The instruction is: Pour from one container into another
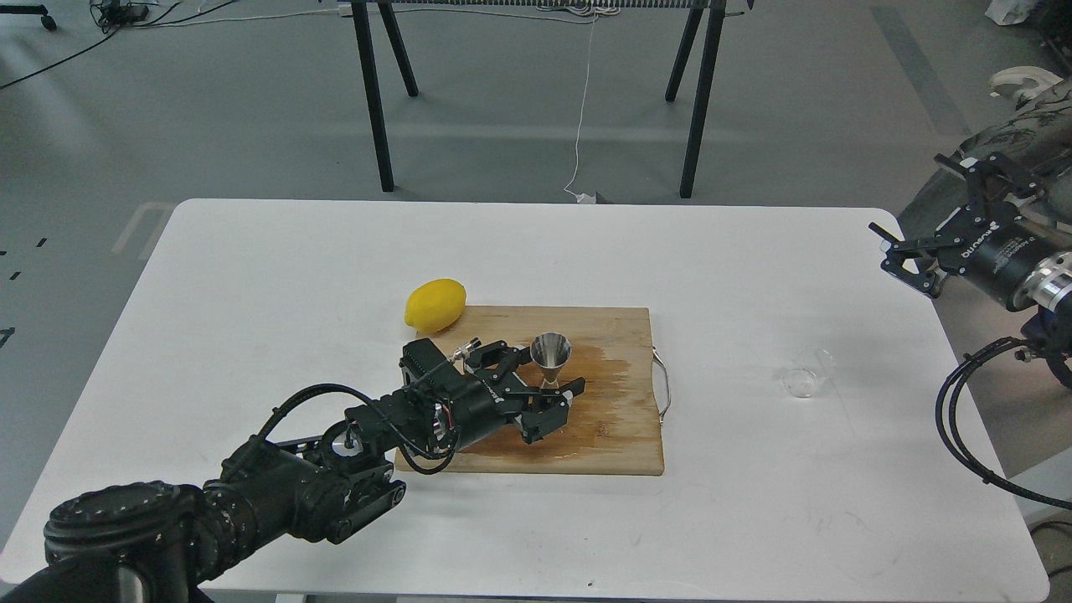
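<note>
The steel jigger (550, 350) stands upright on the wooden cutting board (624, 444). My left gripper (548, 387) is open around it, letting it go. The tiny clear glass cup (809, 373) sits alone on the white table, right of the board. My right gripper (893, 251) hovers above the table's right edge, well behind and to the right of the cup, open and holding nothing.
A yellow lemon (435, 303) lies at the board's far left corner. The board has a wet dark stain (599, 368) and a metal handle (663, 387) on its right side. Black table legs (373, 100) stand on the floor beyond the table.
</note>
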